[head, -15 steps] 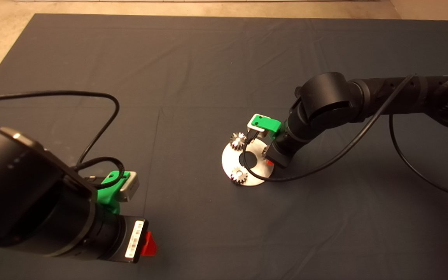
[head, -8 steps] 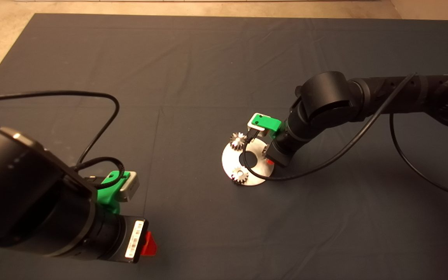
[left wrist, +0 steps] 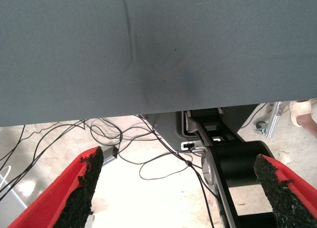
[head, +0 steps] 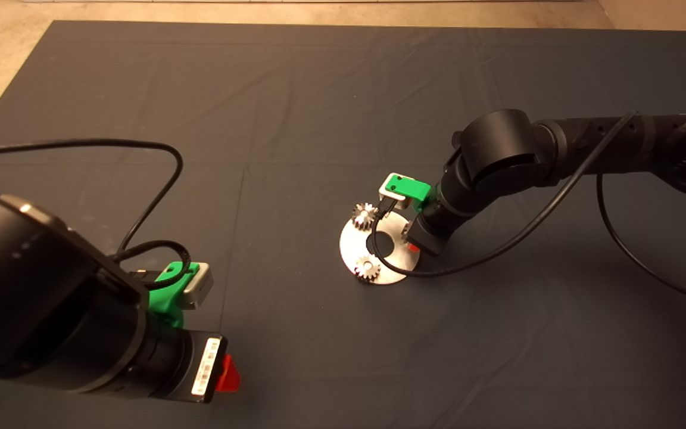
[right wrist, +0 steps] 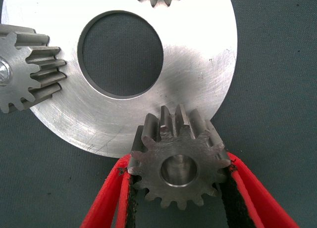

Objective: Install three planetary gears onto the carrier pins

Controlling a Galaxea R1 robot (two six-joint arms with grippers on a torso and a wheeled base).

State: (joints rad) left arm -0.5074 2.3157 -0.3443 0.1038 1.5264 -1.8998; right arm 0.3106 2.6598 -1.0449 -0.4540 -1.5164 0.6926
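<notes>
The shiny carrier disc (head: 392,257) lies on the mat right of centre. Two planetary gears sit on carrier pins, one at its far left edge (head: 365,215) and one at its near edge (head: 367,268). My right gripper (head: 412,243) stands at the disc's right edge. In the right wrist view its fingers (right wrist: 124,193) are shut on a third planetary gear (right wrist: 178,171) at the rim of the disc (right wrist: 198,50), and no pin end shows inside the gear's hole. My left gripper (head: 227,374) waits open at the lower left.
The right arm's black cable (head: 438,271) loops over the disc's near right side. The left wrist view shows the mat edge (left wrist: 148,112), tangled cables (left wrist: 148,154) on the floor, the robot's base and a person's shoe (left wrist: 302,112).
</notes>
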